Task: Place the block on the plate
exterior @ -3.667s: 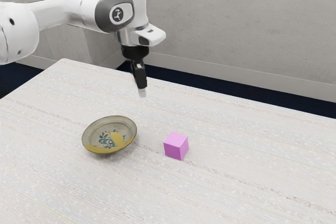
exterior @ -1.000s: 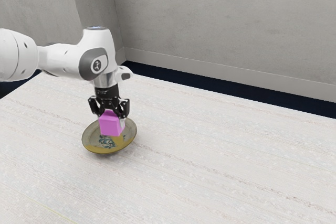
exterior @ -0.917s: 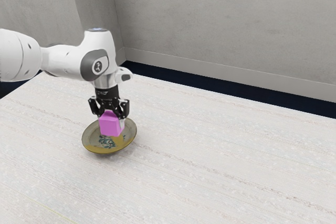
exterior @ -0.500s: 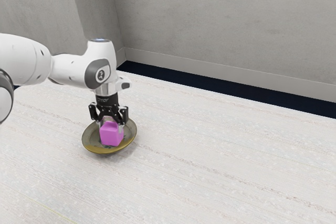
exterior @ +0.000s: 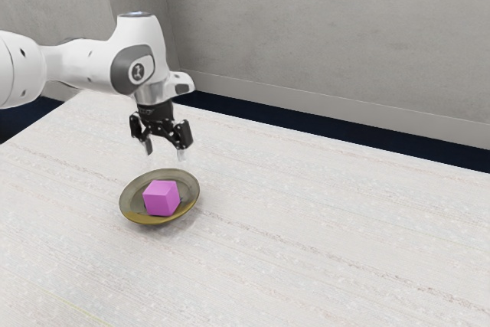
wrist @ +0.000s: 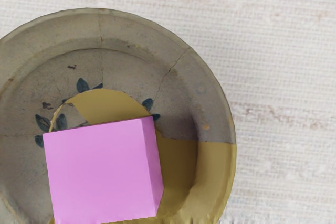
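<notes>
My gripper hangs above the plate in the exterior view, its two fingers spread apart with nothing between them. Below it, the pink block rests inside the shallow round plate. A gap separates the fingertips from the block. From the wrist view, the block lies over the plate's middle, covering part of its blue leaf pattern and yellow patch; the plate's wide grey and yellow rim curves around it.
The pale, streaked table extends around the plate. Behind its far edge run a dark blue floor strip and a grey wall.
The block was first on the table beside the plate, then held over and lowered into it. Since then my gripper has opened, let go and risen, leaving the block on the plate.
</notes>
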{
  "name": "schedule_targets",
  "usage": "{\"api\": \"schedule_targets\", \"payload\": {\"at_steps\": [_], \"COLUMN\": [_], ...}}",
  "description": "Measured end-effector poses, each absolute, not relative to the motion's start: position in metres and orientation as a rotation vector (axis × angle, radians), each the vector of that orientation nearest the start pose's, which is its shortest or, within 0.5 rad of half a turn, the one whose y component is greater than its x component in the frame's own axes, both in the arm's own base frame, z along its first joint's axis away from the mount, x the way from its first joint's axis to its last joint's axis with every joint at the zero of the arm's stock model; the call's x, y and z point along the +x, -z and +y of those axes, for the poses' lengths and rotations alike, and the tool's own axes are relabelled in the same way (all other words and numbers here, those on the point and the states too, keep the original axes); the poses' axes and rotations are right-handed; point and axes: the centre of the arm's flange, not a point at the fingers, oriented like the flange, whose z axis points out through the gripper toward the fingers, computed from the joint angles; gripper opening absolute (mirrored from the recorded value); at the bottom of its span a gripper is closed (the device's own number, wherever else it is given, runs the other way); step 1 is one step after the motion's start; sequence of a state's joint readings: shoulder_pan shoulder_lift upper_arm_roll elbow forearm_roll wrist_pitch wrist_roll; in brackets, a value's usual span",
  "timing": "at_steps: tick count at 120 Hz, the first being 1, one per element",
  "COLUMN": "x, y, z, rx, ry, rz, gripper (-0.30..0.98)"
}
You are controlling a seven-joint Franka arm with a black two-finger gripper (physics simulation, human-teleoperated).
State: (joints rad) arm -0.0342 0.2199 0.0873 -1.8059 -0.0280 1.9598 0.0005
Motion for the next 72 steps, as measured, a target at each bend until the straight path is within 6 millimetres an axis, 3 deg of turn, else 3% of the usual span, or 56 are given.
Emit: {"api": "schedule_targets", "payload": {"at_steps": [42, 52, 72], "x": [0.611, 0.607, 0.603], "y": [-0.548, -0.560, -0.561], "z": [-0.007, -0.011, -0.009], "rx": [-3.087, -3.063, -3.030], "ry": [0.062, 0.049, 0.000], "rz": [0.578, 0.690, 0.846], "gripper": [0.68, 0.68, 0.69]}}
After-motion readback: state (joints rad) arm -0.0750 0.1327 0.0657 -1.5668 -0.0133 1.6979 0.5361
